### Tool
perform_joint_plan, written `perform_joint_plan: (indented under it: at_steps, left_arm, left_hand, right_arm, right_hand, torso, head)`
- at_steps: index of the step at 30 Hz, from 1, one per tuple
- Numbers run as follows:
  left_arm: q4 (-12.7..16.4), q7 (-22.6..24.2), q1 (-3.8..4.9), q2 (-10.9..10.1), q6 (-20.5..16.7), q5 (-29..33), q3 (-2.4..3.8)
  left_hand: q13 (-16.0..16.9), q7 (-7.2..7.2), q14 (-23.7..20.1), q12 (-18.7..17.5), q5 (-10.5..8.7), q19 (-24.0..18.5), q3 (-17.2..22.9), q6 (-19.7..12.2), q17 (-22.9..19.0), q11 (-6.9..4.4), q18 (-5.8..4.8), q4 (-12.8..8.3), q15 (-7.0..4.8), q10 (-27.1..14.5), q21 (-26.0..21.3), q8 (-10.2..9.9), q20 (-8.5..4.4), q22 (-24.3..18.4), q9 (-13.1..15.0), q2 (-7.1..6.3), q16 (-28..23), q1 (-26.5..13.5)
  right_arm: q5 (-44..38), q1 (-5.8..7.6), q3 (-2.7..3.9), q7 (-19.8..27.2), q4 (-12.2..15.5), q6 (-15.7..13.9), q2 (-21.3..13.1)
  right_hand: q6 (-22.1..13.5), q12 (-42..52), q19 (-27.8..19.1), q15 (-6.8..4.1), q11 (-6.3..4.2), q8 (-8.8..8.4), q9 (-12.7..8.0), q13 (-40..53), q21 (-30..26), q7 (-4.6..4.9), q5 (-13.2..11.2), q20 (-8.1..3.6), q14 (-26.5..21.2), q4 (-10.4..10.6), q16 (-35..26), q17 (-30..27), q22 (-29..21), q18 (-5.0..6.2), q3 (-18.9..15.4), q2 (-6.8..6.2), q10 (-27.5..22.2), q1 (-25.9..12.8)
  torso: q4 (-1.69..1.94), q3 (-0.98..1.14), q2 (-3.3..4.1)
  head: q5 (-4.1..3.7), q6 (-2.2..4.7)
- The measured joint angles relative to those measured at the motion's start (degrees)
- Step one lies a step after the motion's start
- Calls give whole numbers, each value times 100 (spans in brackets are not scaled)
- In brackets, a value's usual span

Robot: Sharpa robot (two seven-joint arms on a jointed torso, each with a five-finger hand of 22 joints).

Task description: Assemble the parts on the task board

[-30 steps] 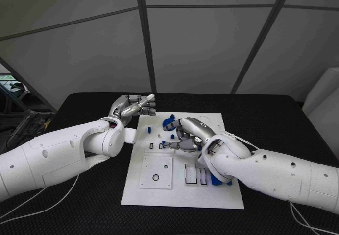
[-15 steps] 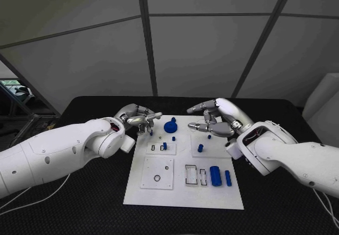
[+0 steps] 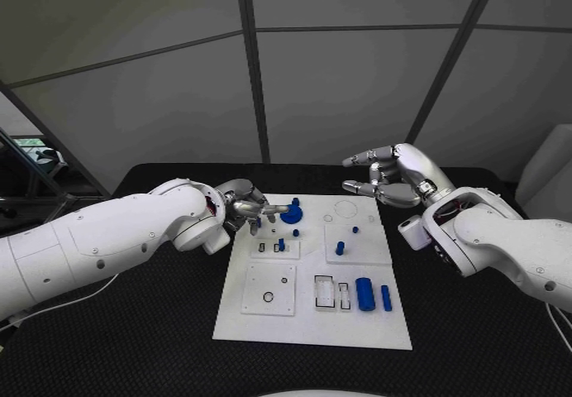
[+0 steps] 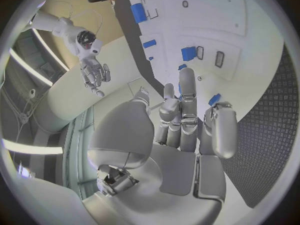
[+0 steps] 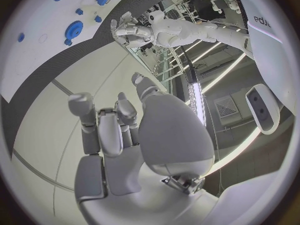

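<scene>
The white task board (image 3: pixel 269 327) lies in the middle of the black table. A round blue part (image 3: pixel 290 215) stands at its far left, with small blue pegs (image 3: pixel 280 245) near it and two blue cylinders (image 3: pixel 364 294) at the near right. My left hand (image 3: pixel 250 207) is low at the board's far left corner, its fingertips close to the round part; its fingers (image 4: pixel 186 92) stretch out over the board (image 4: pixel 206 35) and hold nothing. My right hand (image 3: pixel 391 178) hangs raised beyond the board's far right corner, fingers curved and apart, empty, as its own palm (image 5: pixel 119 135) shows.
Black table (image 3: pixel 477 331) surrounds the board on all sides. Grey wall panels stand behind the table's far edge. Empty rectangular slots (image 3: pixel 323 291) sit at the board's near middle, and a square inset plate (image 3: pixel 269 289) is to their left.
My right hand has lifted off the board's middle and swung up to the far right. My left hand has moved toward the round blue part.
</scene>
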Motion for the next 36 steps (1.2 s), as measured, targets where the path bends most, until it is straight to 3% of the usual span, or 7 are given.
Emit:
perform_joint_plan:
  at_steps: [5, 14, 26, 36]
  left_arm:
    - [-77, -530, 75, 212, 316, -506, -34]
    - [-261, -1221, 146, 553, 908, -937, -131]
    - [-539, -1587, 238, 818, 1384, -1093, -182]
    - [-567, -1682, 262, 897, 1537, -1122, -191]
  left_hand:
    - [112, -40, 17, 78, -24, 98, -194, -39, 59, 12, 0, -8, -17, 27, 30, 120, -42, 117, 153, 56, -53, -56]
    - [112, -39, 17, 78, -24, 161, -279, -120, 92, 12, 0, -15, -17, 27, 54, 153, -43, 188, 237, 56, -76, -56]
    - [129, -39, 36, 78, -23, 221, -320, -121, 106, 13, 1, -7, -36, 26, 169, 176, -42, 187, 267, 56, -75, -55]
    - [224, -40, 37, 150, -23, 241, -430, -121, 158, 13, 1, 8, -37, 26, 217, 368, -63, 187, 455, 133, -132, -23]
  right_arm:
    - [82, 19, 0, -41, -76, 13, 13]
    - [145, 35, 1, -143, -126, 47, 45]
    - [158, 44, 1, -235, -173, 80, 54]
    - [161, 45, 1, -270, -222, 87, 92]
  right_hand:
    - [0, 8, -15, 0, 0, 0, -4, 44, -18, 0, 53, -15, 0, 0, -22, -24, -25, 0, 0, 22, 0, -22]
    - [0, 68, -15, 0, 0, 20, -11, 116, -58, 0, 151, -15, 0, 0, -44, -23, -64, -1, 0, 22, 45, -22]
    - [0, 68, -54, 0, 0, 19, -16, 115, -80, 0, 173, -14, 0, 0, -43, -23, -88, -1, 0, 22, 44, -22]
    - [0, 68, -54, 0, 1, 19, -15, 110, -80, 0, 172, -15, 1, 0, -43, -32, -100, -1, 0, 22, 44, -22]
  torso:
    - [1, 5, -8]
    - [2, -1, 5]
    - [2, -8, 16]
    - [8, -9, 17]
  head:
    - [6, -18]
    - [-19, -52]
    - [-34, -112]
    - [-42, -157]
